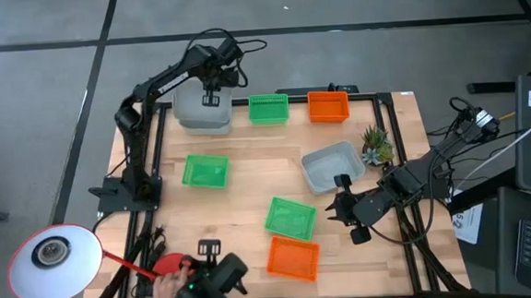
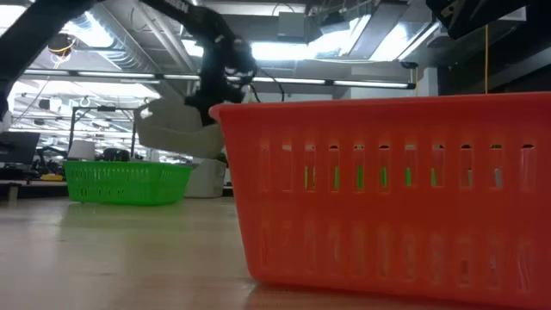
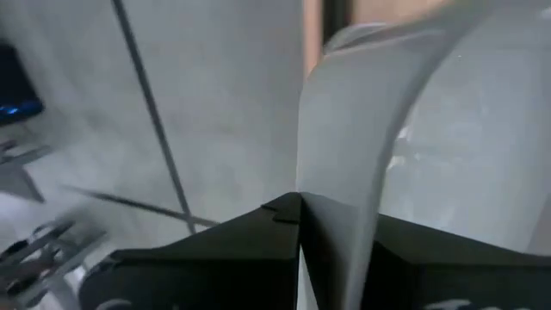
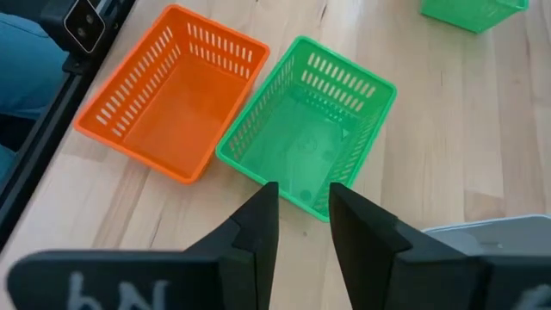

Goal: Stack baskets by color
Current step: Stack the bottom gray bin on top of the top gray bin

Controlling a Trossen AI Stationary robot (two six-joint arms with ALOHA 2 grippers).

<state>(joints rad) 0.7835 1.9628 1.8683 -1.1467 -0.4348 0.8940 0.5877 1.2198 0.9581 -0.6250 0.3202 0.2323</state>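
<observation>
My left gripper (image 1: 212,99) is shut on a light grey basket (image 1: 203,116) at the table's far left. In the low view this basket (image 2: 172,129) hangs tilted above another pale basket (image 2: 207,176) that stands on the table. Green baskets rest on their bottoms at the far edge (image 1: 268,109), left of centre (image 1: 205,171) and near centre (image 1: 290,218). Orange baskets stand at the far edge (image 1: 328,105) and the near edge (image 1: 293,257). A third grey basket (image 1: 329,166) stands right of centre. My right gripper (image 1: 348,210) hovers open beside it, pointing at the near green basket (image 4: 306,129). My left gripper pinches the grey basket's side wall (image 3: 331,181) between its two fingers, at the basket's far side. The fingers (image 3: 250,241) come from above, slanting down. The basket is lifted clear and hangs tilted below the gripper, over the other pale basket.
A small potted plant (image 1: 376,145) stands by the right-hand grey basket. At the near edge a person's hand (image 1: 168,286) is next to a round red disc (image 1: 171,264) and a dark device (image 1: 213,277). A white round lamp (image 1: 55,254) sits off the table's left.
</observation>
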